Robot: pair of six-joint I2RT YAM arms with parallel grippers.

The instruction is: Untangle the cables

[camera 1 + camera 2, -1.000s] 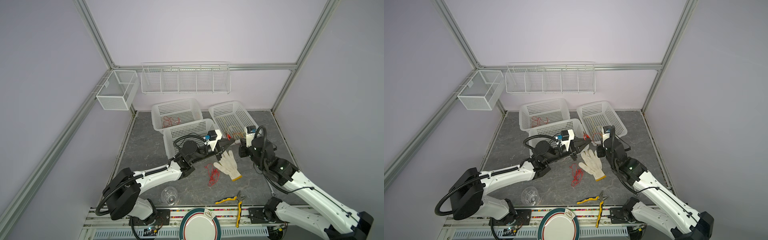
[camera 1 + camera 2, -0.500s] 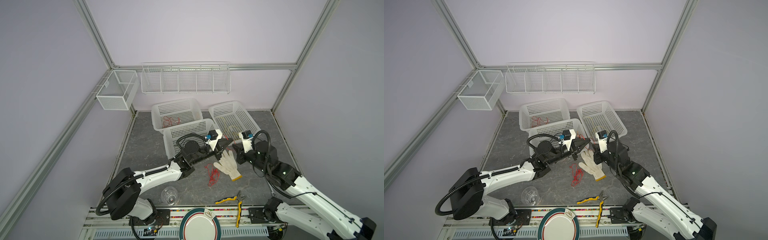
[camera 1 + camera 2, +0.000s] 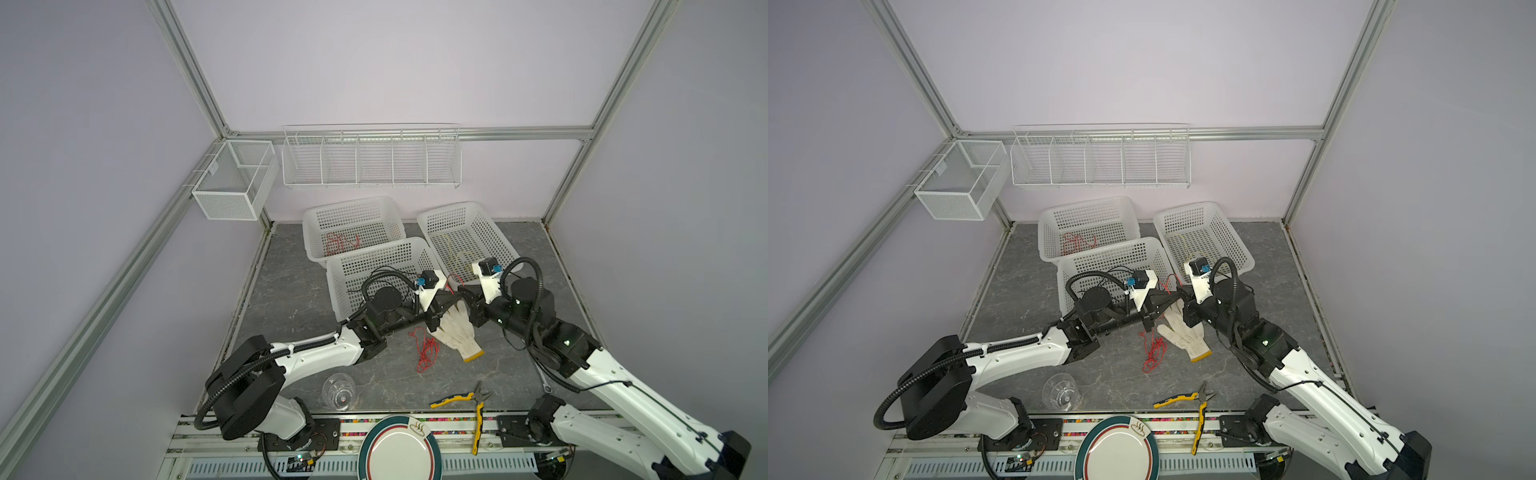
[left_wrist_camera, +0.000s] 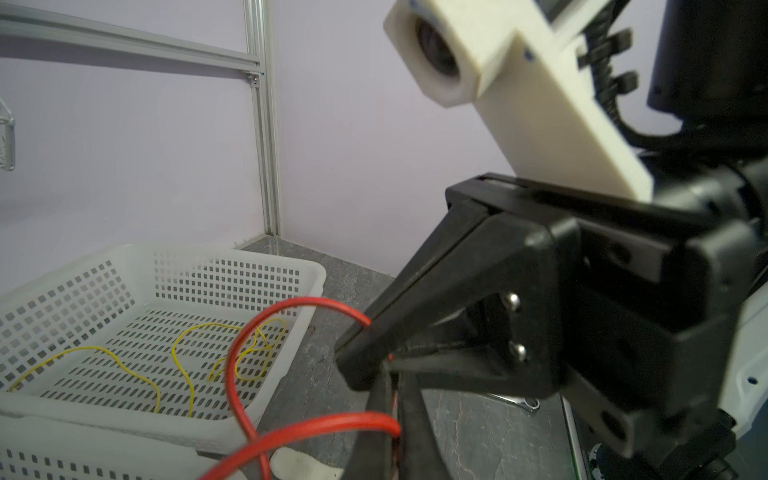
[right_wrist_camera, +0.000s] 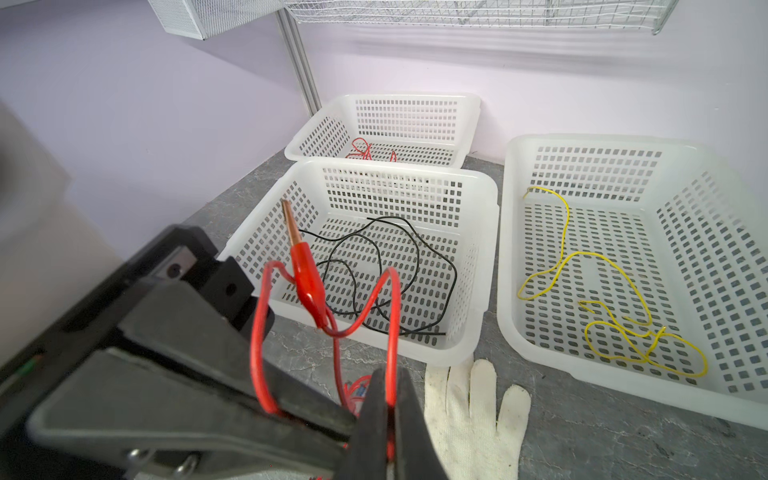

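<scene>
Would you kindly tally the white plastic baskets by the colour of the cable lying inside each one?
Red cable inside: 1, the back basket
Black cable inside: 1, the front basket
Yellow cable inside: 1, the side basket
Total: 3 baskets

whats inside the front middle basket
One loose black cable lies on the floor of the front middle basket. The red cable and its clip, held in front, cover part of it.

We see the plate (image 3: 400, 452) cut off by the edge; the glove (image 3: 456, 335) is probably partly hidden under the left tool (image 3: 454, 294).
</scene>
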